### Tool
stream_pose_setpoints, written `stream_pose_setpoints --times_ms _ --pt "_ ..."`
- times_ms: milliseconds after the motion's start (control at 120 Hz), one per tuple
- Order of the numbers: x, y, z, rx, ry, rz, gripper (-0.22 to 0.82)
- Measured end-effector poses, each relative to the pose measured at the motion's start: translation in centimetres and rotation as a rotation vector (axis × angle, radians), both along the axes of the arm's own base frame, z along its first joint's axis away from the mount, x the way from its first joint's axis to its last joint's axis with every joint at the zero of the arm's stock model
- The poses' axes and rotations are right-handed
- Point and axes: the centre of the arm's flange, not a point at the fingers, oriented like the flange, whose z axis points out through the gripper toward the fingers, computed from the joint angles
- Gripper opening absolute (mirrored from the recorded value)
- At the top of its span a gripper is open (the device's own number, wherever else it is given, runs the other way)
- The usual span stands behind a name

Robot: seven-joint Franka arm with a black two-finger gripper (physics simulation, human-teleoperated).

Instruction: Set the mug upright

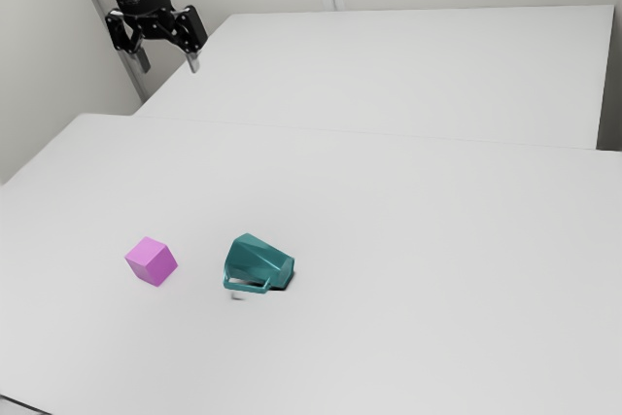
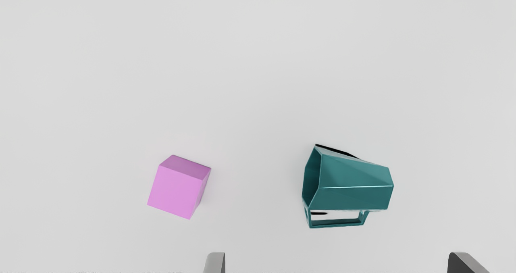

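The teal mug (image 1: 259, 261) lies on its side on the white table, its open mouth toward the pink cube and its base toward the exterior view's right. High above the table, at the exterior view's upper left, hangs my gripper (image 1: 168, 61), well apart from the mug. In the wrist view the mug (image 2: 350, 182) shows its handle on the side nearer my fingertips. My gripper (image 2: 336, 263) is open there, with its two fingertips wide apart and nothing held between them.
A pink cube (image 1: 152, 261) rests on the table (image 1: 408, 337) beside the mug, toward the exterior view's left, with a gap between them. Behind the table is another white surface (image 1: 408, 75), and pale walls stand around.
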Motion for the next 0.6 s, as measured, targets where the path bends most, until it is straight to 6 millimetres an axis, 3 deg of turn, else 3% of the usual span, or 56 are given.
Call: stream_pose_setpoints --times_ms 108,167,208,267,333,375,450,600 --pt "0.0 -0.5 -0.2 -0.017 0.006 -0.007 0.60" --pt "0.4 -0.4 -1.7 -0.039 0.031 -0.003 0.60" --pt "0.7 1.0 -4.3 -0.099 0.067 0.026 0.60" --pt "0.6 4.6 -9.1 -0.223 0.120 0.093 0.60" --pt "-0.1 8.7 -14.4 -0.384 0.153 0.174 0.60" --pt "-0.6 10.1 -17.5 -0.470 0.160 0.210 0.60" --pt "-1.2 10.6 -21.7 -0.599 0.153 0.237 0.60" --pt "-1.9 9.7 -27.9 -0.749 0.122 0.239 0.60"
